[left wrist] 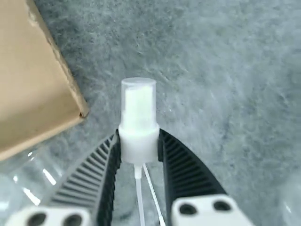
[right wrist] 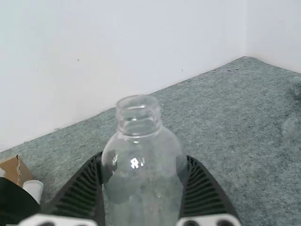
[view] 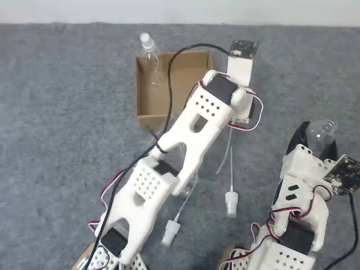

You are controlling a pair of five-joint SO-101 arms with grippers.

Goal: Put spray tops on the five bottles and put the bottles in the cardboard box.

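We see the left jaws clenched on a spray top (left wrist: 138, 122) just right of the cardboard box (view: 154, 102) (a capped bottle (view: 149, 59) stands at its far left corner), while the right jaws grasp an uncapped bottle (right wrist: 138, 160) at the table's (view: 56, 140) right.

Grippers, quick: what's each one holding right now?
Left gripper: shut on a spray top.
Right gripper: shut on an uncapped bottle.
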